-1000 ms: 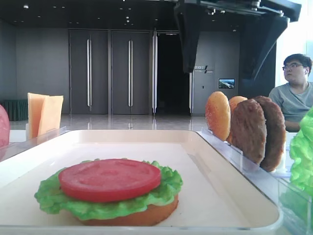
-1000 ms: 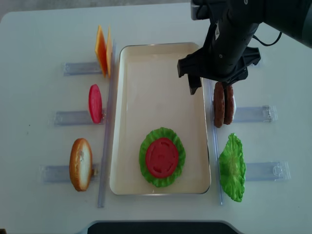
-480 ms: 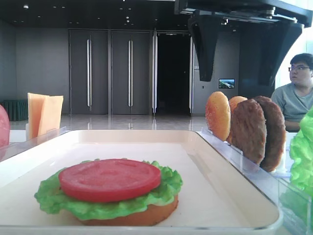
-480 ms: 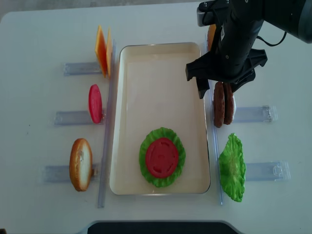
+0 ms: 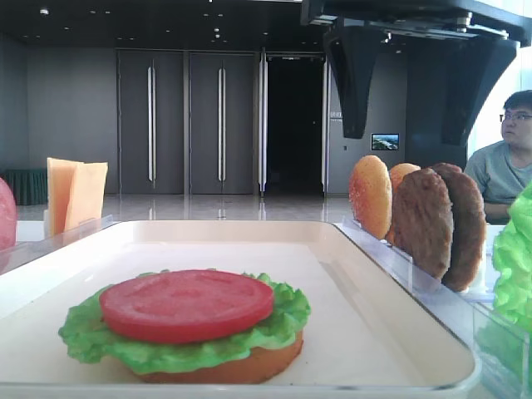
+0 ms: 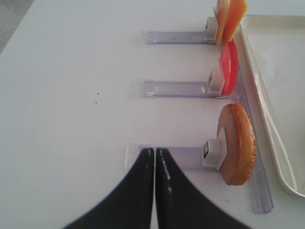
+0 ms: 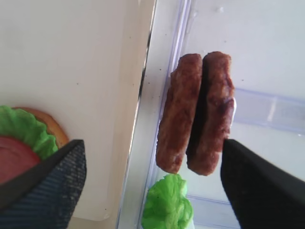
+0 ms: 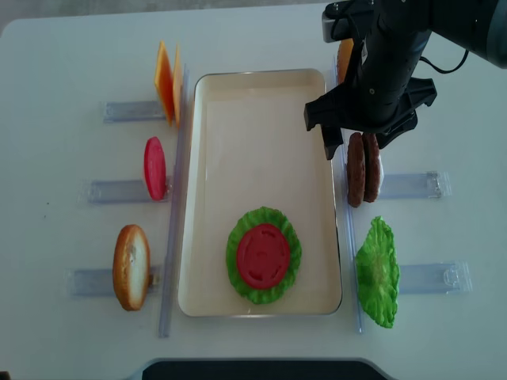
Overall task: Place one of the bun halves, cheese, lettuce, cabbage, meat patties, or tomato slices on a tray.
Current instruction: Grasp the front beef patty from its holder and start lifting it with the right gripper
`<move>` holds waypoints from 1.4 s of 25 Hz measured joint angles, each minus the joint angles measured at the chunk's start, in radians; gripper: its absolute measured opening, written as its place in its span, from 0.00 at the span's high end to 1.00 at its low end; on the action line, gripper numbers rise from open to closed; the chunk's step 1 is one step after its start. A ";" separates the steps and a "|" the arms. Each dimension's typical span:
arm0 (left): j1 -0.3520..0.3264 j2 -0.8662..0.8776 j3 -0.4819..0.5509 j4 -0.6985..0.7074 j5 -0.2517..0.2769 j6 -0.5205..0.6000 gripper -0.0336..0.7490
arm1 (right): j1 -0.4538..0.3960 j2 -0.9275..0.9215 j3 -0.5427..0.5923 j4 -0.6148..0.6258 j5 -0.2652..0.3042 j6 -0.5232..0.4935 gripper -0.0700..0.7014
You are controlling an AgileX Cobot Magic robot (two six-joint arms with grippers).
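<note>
Two brown meat patties (image 8: 363,168) stand on edge in a clear rack right of the cream tray (image 8: 214,103). My right gripper (image 8: 358,144) hangs open just above the meat patties (image 7: 195,112); one finger is over the tray rim, the other beyond the outer patty, and it holds nothing. On the tray lies a bun half under lettuce and a tomato slice (image 8: 263,255). My left gripper (image 6: 155,151) is shut and empty, out to the near left, well away from the rack with a bun half (image 6: 237,145).
Left racks hold cheese (image 8: 166,81), a tomato slice (image 8: 154,168) and a bun half (image 8: 131,267). On the right, lettuce (image 8: 377,271) stands in the near rack and bun halves (image 5: 371,195) in the far one. A seated person (image 5: 507,158) is beyond the table.
My right gripper has moved right, from over the tray's far part to above the meat patties, still open. The left gripper and the food have not moved.
</note>
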 joint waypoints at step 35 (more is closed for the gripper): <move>0.000 0.000 0.000 0.000 0.000 0.000 0.97 | 0.000 0.045 -0.005 0.018 0.007 -0.024 0.20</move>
